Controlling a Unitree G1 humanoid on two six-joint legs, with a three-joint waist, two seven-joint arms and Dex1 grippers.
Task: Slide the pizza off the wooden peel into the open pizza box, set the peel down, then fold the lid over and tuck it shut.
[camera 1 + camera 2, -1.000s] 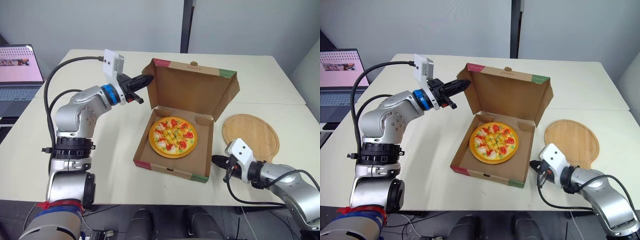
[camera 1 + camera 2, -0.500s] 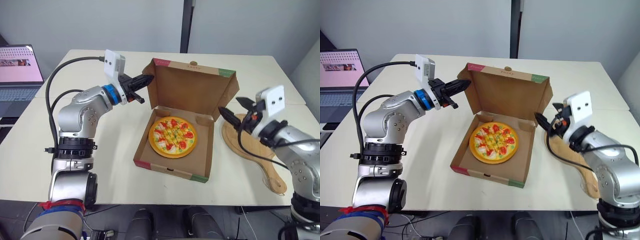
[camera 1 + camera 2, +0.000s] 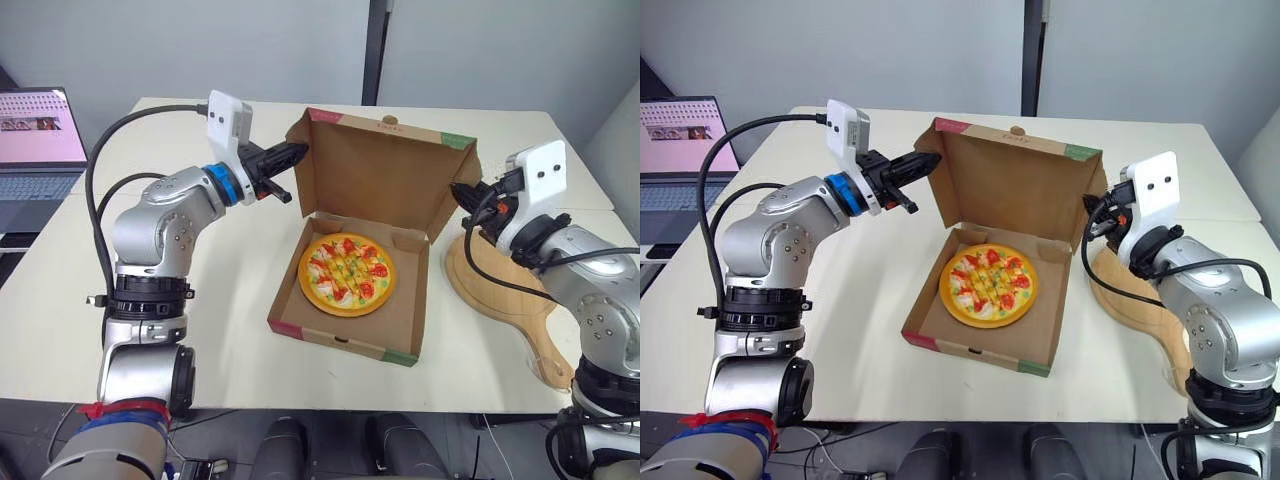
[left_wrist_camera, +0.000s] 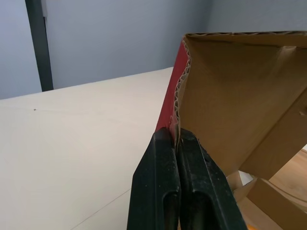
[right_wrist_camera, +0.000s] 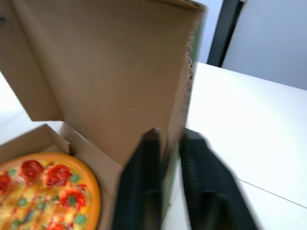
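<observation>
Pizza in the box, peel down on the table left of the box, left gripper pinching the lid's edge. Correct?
One error: the peel lies on the table to the right of the box, not the left, as the left eye view shows. The rest holds: the pizza is in the box and the left gripper is pinching the lid at its edge.

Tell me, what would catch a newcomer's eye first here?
A bright pizza lies in an open cardboard box at the middle of the table. The left gripper pinches one side edge of its raised lid, while the right gripper is at the opposite edge. A round wooden peel lies on the table to the box's right.
</observation>
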